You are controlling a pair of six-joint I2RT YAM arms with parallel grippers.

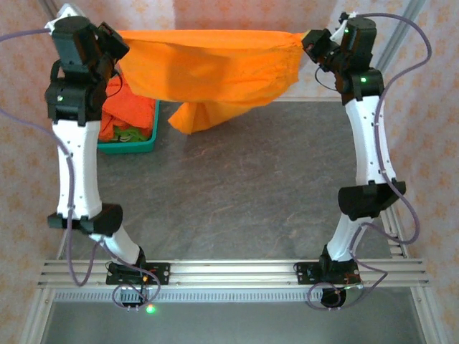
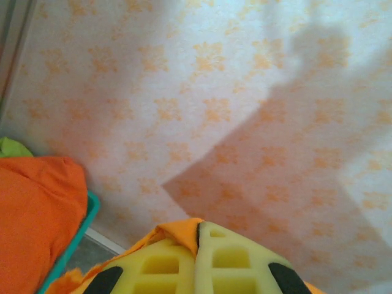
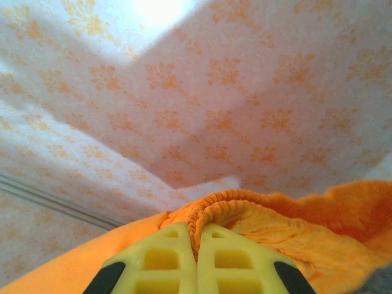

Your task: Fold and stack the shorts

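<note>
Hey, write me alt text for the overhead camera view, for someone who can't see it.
Orange shorts hang stretched in the air between the left gripper and right gripper, each pinching one end, above a grey table. At left, a teal basket holds more orange and green fabric.

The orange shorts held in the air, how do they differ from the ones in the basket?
The held shorts hang stretched wide between the left gripper and right gripper, above the table; the basket shorts lie bunched in the teal basket, ungripped. Both are bright orange.
</note>
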